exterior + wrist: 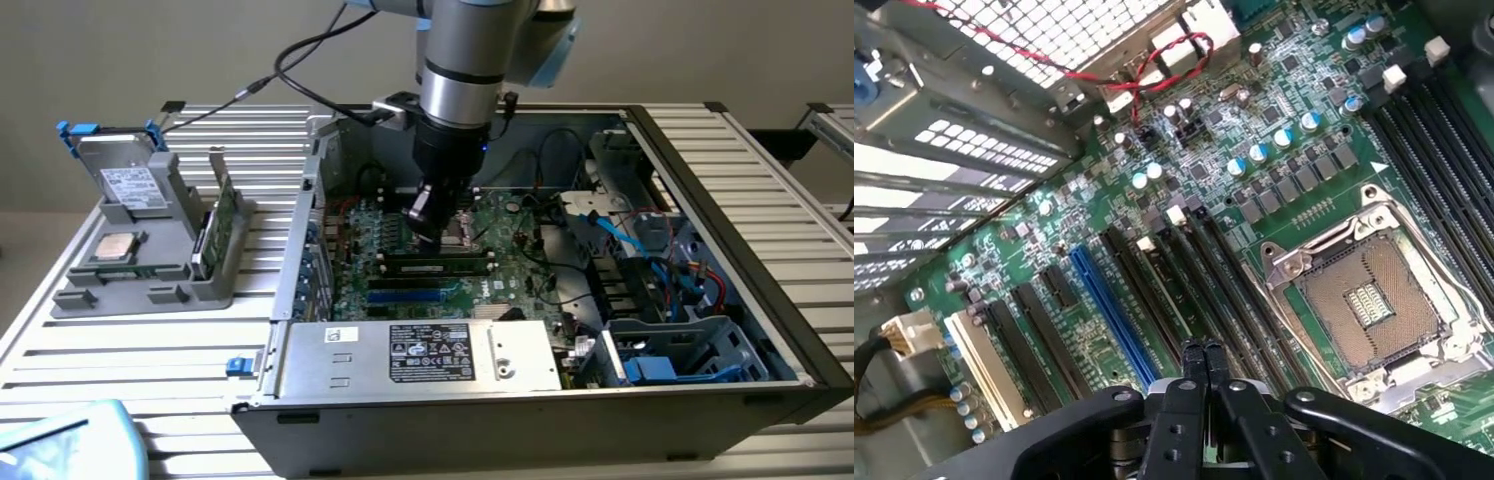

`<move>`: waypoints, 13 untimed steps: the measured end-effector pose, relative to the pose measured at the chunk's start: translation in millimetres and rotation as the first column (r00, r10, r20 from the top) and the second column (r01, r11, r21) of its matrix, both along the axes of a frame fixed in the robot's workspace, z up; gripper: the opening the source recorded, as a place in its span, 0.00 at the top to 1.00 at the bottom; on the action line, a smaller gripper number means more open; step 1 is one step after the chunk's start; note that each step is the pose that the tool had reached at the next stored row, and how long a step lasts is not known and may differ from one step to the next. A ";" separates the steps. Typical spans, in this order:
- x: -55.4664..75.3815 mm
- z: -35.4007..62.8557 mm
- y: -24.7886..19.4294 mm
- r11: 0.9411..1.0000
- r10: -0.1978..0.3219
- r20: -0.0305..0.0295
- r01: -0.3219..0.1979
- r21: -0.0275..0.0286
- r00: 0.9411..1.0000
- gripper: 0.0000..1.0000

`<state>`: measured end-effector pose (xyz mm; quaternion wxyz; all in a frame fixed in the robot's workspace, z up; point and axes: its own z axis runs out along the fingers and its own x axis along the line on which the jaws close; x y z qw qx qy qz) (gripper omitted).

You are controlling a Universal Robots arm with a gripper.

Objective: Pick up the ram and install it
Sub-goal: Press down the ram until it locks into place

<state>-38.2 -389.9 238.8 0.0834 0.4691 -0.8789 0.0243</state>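
Over the open computer case (747,300) I have the arm reaching down from above, with the gripper (424,212) low over the green motherboard (400,235). On the wrist view the gripper (1203,352) has its two black fingers (1191,365) pressed together, tips touching, and I see nothing between them.

Ram: on the exterior view a long narrow stick (434,266) lies across the board in the row of slots, just below the gripper tip, dark chips along its face. It looks seated in a slot; whether it is fully pushed down I cannot tell. The gripper tip stands just above it, and I cannot tell whether they touch.

Wrist view, under the fingers: a bank of long black slots (1184,270) with one blue slot (1109,310) beside them, running slantwise across the board. The square processor socket (1369,300) with its metal frame sits just beside those slots, open, gold contact field showing. More black slots run on the far side of the socket.

Exterior view, other notes: a silver power supply box (420,355) with a black label lies along the near edge of the case. On the exterior view's left, outside the case, a grey parts holder (147,250) stands on the slatted table (120,370). It carries a square silver chip (116,246), a drive with a white label (131,185), and a green card (220,225) standing on edge.
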 end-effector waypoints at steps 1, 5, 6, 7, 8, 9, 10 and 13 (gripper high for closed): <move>0.0 0.0 0.0 1.000 -0.014 0.000 0.014 0.000 1.000 0.90; 0.0 0.5 0.0 0.998 -0.058 0.000 0.058 -0.005 0.998 0.90; 0.0 0.8 0.0 0.998 -0.066 0.001 0.066 -0.009 0.998 0.90; 0.0 1.0 0.0 0.997 -0.073 0.002 0.073 -0.014 0.997 0.90; 0.1 1.1 0.0 0.997 -0.079 0.003 0.079 -0.018 0.997 0.90; 0.1 1.3 0.0 0.996 -0.085 0.003 0.086 -0.024 0.996 0.90; 0.1 1.4 0.0 0.995 -0.093 0.004 0.093 -0.028 0.996 0.90; 0.1 1.7 0.0 0.992 -0.119 0.005 0.119 -0.038 0.993 0.90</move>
